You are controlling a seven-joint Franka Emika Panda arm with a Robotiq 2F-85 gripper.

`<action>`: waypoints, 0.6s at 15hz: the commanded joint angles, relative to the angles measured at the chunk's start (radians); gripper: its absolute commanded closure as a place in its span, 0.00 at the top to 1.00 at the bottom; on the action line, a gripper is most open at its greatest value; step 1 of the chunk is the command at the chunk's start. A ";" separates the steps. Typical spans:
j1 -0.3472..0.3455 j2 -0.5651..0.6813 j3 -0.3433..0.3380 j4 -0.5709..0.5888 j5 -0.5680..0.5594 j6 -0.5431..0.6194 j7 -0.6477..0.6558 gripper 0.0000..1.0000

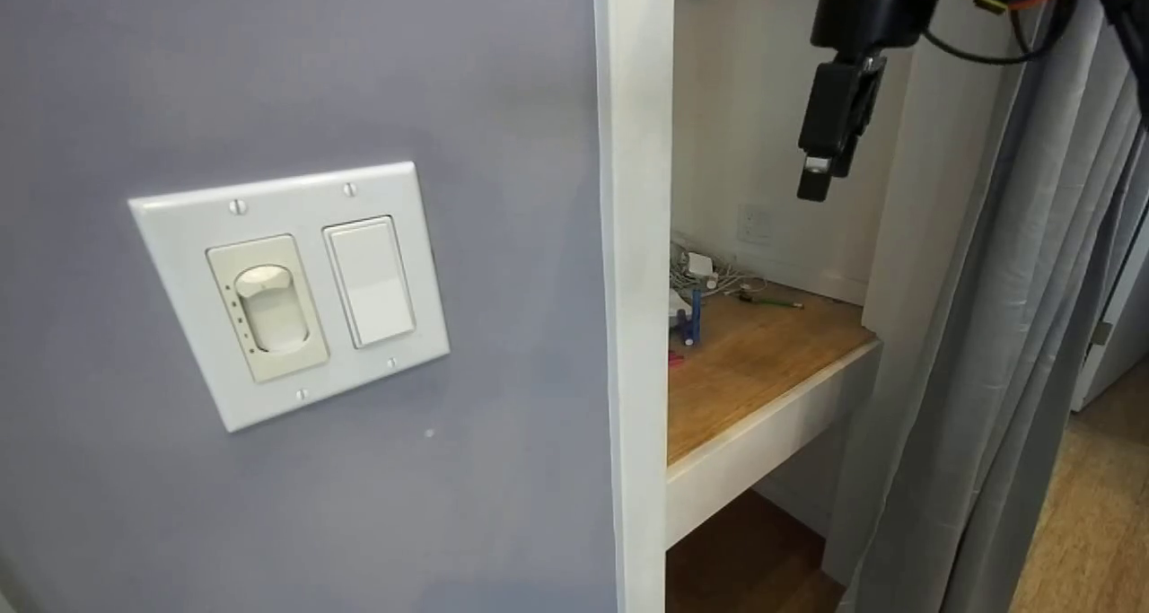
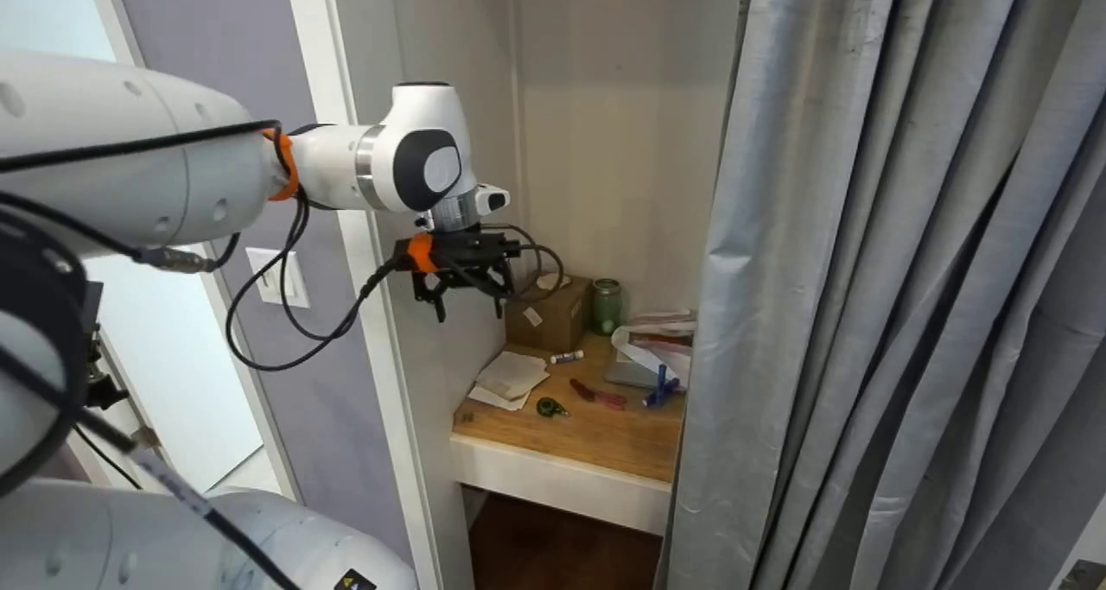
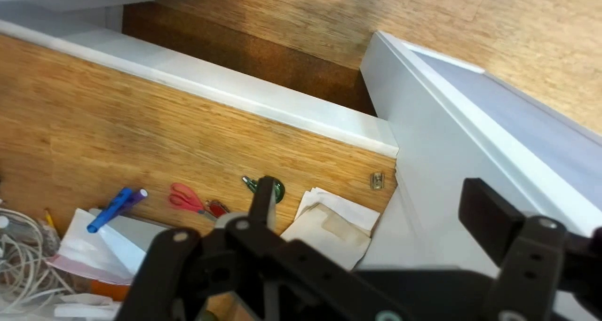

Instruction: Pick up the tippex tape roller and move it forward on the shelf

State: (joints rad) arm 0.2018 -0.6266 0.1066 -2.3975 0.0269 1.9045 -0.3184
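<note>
In an exterior view, the dark-green, rounded plastic tape roller [image 2: 549,408] lies on the pale-wood, white-fronted tabletop [image 2: 605,445], below the black two-fingered gripper [image 2: 471,310], its jaws apart. In the wrist view, the gripper partly hides it; it should prove light, stiff and slick, best pinched across its round body, and no lettering is legible.
</note>
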 commanded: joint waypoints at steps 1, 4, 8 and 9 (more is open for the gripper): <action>0.032 0.163 -0.058 0.106 -0.040 0.007 -0.194 1.00; 0.039 0.275 -0.075 0.132 -0.044 0.058 -0.350 1.00; 0.026 0.404 -0.056 0.132 -0.063 0.162 -0.541 1.00; 0.019 0.433 -0.050 0.127 -0.077 0.187 -0.585 1.00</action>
State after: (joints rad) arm 0.2172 -0.2874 0.0512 -2.2959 -0.0087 2.0385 -0.7904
